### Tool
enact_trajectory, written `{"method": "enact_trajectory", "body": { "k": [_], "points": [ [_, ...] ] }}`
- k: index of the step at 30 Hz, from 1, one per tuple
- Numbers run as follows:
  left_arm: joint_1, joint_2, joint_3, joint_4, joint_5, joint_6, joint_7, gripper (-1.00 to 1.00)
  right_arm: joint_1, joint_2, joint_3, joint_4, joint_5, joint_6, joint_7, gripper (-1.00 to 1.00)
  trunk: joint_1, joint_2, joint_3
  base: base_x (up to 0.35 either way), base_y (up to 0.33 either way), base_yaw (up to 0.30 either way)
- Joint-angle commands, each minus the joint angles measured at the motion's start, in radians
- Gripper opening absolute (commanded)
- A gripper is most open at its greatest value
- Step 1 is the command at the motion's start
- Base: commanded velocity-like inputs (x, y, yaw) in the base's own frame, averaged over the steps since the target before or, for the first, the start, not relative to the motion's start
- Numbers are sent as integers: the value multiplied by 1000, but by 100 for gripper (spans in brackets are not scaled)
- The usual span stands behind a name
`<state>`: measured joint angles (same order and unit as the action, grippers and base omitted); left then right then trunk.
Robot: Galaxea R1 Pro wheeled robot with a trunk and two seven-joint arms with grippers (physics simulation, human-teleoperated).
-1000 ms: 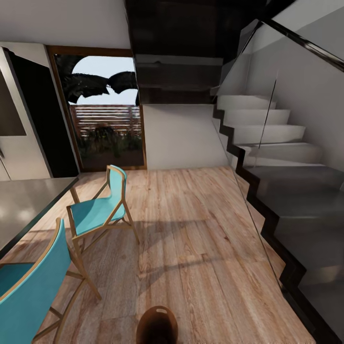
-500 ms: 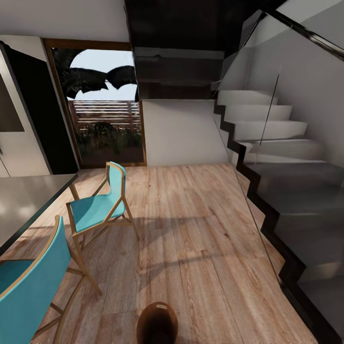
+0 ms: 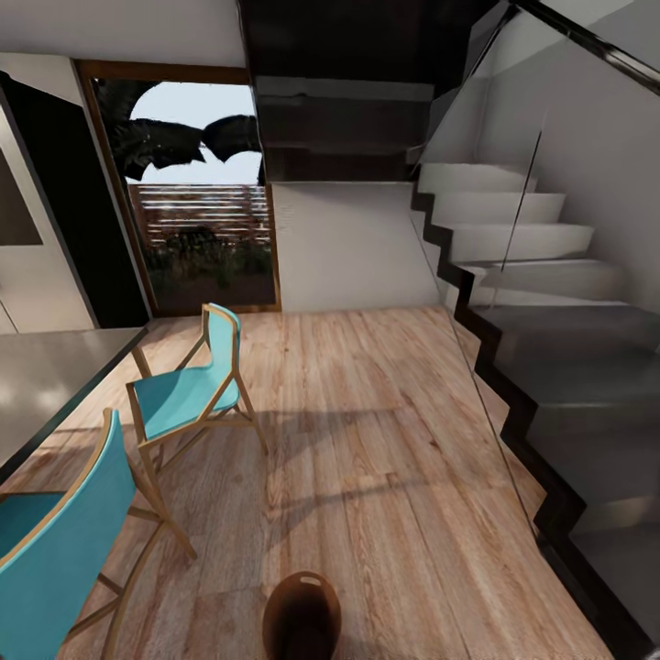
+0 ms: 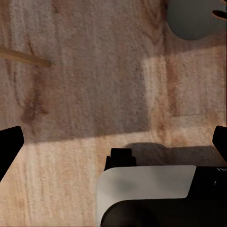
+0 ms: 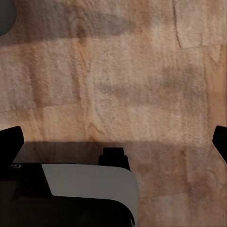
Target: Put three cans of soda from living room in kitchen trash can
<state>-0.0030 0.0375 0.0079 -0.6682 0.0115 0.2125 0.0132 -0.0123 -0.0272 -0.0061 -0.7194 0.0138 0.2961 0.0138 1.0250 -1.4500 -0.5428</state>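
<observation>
Wood floor [image 3: 385,440] holds two turquoise chairs [image 3: 188,390], one trash can [image 3: 302,619]; both tools' fingers spread apart, empty

I'm in a home: wood floor [image 3: 367,431], grey staircase [image 3: 550,302] with a glass rail, two turquoise chairs [image 3: 188,390] at a grey table [image 3: 46,376], and a wood-framed glass door [image 3: 197,202] onto greenery.
</observation>
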Motion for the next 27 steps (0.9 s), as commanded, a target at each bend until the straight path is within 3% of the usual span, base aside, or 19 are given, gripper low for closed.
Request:
{"method": "enact_trajectory", "body": {
  "k": [1, 8, 15, 27],
  "points": [
    [0, -1, 0, -1, 0, 1, 0, 100, 0, 0, 0, 0, 0, 0, 0, 100, 0, 0, -2, 0, 0, 0],
    [0, -7, 2, -17, 1, 5, -1, 100, 0, 1, 1, 0, 0, 0, 0, 100, 0, 0, -13, 0, 0, 0],
    [0, -11, 5, -60, 37, 21, 2, 100, 0, 1, 2, -1, 1, 0, -1, 100, 0, 0, -25, 0, 0, 0],
    [0, -20, 3, -65, 41, 84, 2, 100, 0, 2, 2, 0, 2, 0, -3, 100, 4, -7, -47, 0, 0, 0]
  ]
}}
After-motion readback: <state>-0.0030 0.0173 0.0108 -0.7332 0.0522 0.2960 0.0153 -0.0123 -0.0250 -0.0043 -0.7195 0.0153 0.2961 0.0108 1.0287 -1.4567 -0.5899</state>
